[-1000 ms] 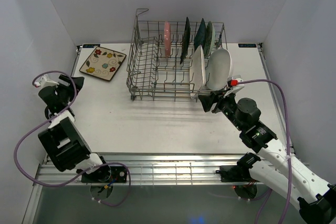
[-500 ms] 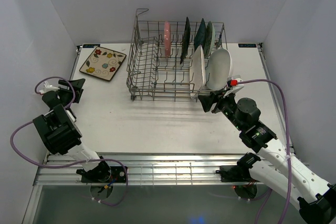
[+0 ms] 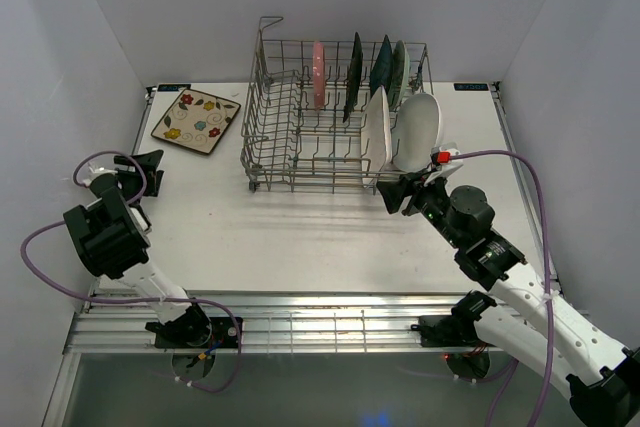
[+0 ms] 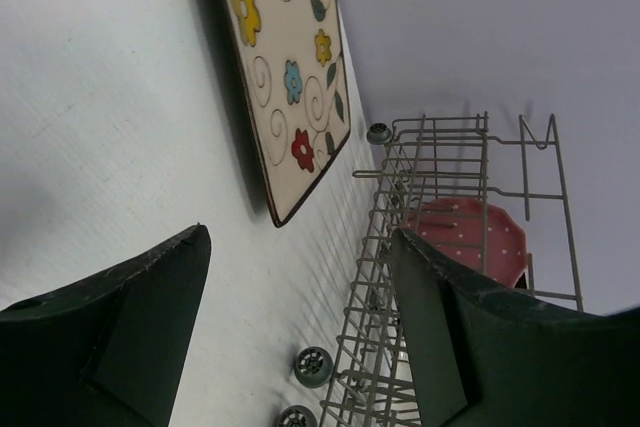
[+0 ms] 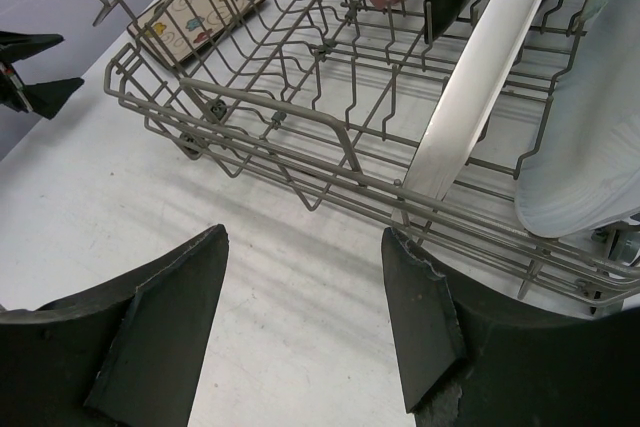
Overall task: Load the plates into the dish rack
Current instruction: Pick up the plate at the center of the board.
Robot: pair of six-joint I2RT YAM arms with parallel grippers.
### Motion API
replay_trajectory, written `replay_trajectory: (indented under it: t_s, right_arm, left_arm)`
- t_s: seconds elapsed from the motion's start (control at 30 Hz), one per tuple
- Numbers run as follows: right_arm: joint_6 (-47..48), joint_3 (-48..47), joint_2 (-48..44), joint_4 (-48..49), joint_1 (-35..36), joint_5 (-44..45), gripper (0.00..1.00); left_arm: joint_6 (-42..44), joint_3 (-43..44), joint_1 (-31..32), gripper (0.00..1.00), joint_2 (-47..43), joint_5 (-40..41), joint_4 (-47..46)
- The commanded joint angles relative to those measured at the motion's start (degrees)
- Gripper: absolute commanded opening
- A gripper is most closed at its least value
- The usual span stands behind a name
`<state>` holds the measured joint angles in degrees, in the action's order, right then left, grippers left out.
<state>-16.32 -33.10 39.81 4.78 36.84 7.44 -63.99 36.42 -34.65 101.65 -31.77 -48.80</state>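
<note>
Left tool [image 4: 300,235] and right tool [image 5: 305,235] gape empty; teal tag [image 3: 472,87], perhaps labelled, unreadable.

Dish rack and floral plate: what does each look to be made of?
Dish rack: thin grey wire, most likely metal, perhaps coated. The finish is dull and even, and the rods are bent and cross in a grid. Floral plate: probably glazed ceramic, with a smooth cream face, painted flowers and a dark rim. Melamine cannot be ruled out by look alone.
</note>
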Motion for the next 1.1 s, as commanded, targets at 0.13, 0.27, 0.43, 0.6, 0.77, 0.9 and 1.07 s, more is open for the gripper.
replay_trajectory:
  t_s: [0.13,0.27,0.43,0.6,0.77,0.9,1.07]
  right_arm:
    - [-0.56,-0.65,0.18,2.61,0.25,0.56,0.69]
    - [-0.47,-0.21,0.18,2.52,0.25,1.17,0.69]
    - [-0.12,-0.29,0.44,2.78,0.25,2.05,0.69]
    - [0.23,-0.73,1.06,3.13,0.25,1.61,0.69]
    - [0.49,-0.65,1.58,3.49,0.25,1.87,0.69]
    - [0.41,-1.26,2.55,3.84,0.25,0.83,0.69]
    - [0.5,-1.0,2.73,4.28,0.25,0.55,0.69]
  left_arm:
    - [-2.55,4.7,2.92,0.83,5.84,2.5,-0.78]
    - [-2.99,6.81,4.5,0.87,7.77,2.68,-0.16]
    - [-3.69,9.97,7.14,0.87,11.45,4.61,0.89]
    - [-3.87,14.81,8.81,0.85,15.33,6.45,2.91]
    - [-3.69,17.8,9.6,0.84,18.14,8.74,4.32]
    - [-3.43,19.91,10.22,0.83,20.52,9.62,5.03]
    - [-2.55,22.54,10.66,0.83,22.8,11.03,5.81]
